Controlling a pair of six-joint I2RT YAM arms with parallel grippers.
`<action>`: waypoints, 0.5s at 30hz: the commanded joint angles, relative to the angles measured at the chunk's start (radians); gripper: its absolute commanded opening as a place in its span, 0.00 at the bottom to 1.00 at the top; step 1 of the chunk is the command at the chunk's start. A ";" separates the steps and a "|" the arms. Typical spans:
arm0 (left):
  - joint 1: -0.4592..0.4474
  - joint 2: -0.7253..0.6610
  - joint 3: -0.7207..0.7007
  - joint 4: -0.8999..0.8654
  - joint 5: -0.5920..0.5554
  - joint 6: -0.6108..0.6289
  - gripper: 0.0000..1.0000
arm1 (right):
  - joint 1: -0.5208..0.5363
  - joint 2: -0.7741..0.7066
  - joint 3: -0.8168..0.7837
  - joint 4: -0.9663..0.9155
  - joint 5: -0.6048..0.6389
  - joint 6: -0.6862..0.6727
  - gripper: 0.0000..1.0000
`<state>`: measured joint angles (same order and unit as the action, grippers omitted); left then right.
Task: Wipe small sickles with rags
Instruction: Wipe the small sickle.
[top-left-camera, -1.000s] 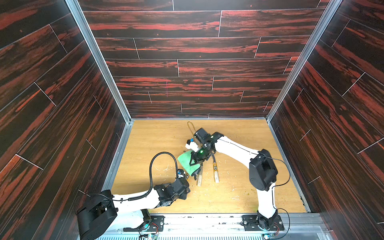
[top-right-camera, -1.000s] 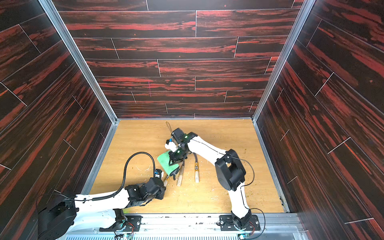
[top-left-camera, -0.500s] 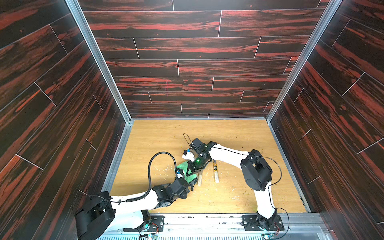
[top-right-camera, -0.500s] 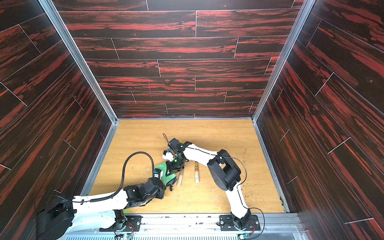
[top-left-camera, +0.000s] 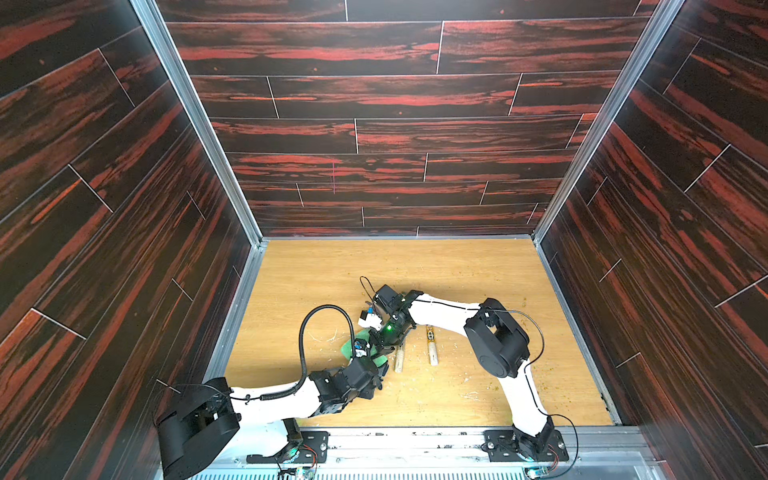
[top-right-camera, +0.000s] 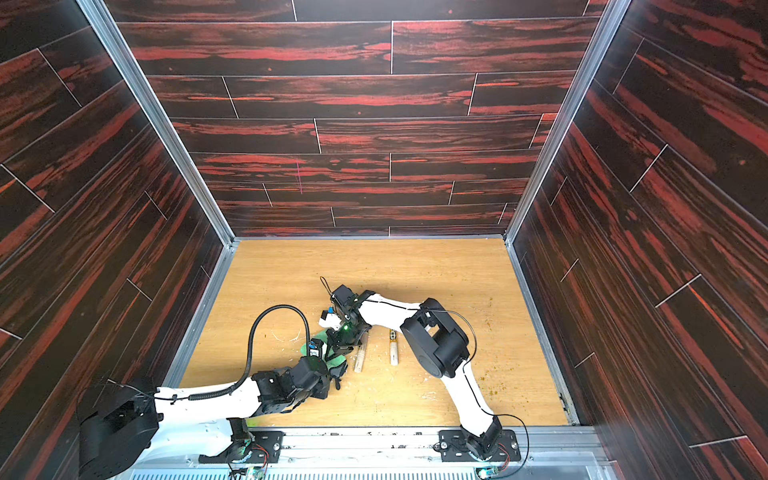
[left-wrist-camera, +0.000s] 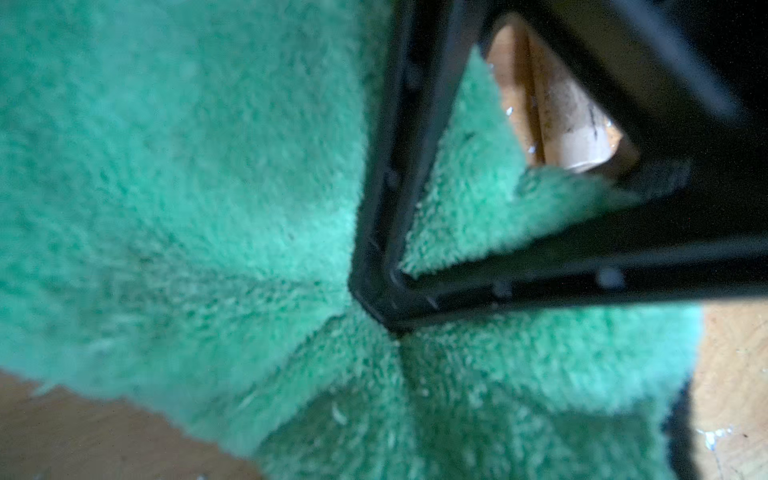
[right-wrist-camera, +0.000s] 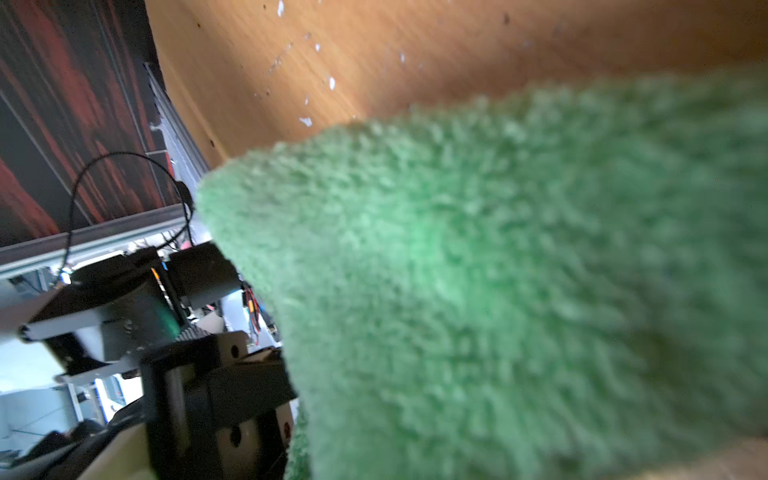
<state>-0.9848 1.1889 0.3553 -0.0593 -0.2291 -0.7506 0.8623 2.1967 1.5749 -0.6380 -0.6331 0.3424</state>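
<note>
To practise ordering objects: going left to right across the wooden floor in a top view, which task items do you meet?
green rag → first sickle handle → second sickle handle, with a yellow-black band

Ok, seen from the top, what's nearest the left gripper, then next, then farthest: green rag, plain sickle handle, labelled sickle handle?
From the left gripper, in a top view:
1. green rag, right against it.
2. plain sickle handle, just past the rag.
3. labelled sickle handle, farther right, lying alone.
</note>
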 joint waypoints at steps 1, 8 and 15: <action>-0.003 -0.072 0.001 0.027 -0.025 -0.016 0.12 | -0.018 0.109 0.000 -0.012 0.114 0.010 0.00; -0.003 -0.141 -0.033 -0.013 -0.024 -0.039 0.11 | -0.084 0.128 0.022 -0.027 0.191 0.001 0.00; -0.003 -0.188 -0.060 -0.039 -0.013 -0.058 0.11 | -0.125 0.128 0.091 -0.071 0.277 -0.028 0.00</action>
<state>-0.9859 1.0451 0.2966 -0.1009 -0.2337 -0.7704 0.7609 2.2398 1.6619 -0.6464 -0.5579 0.3428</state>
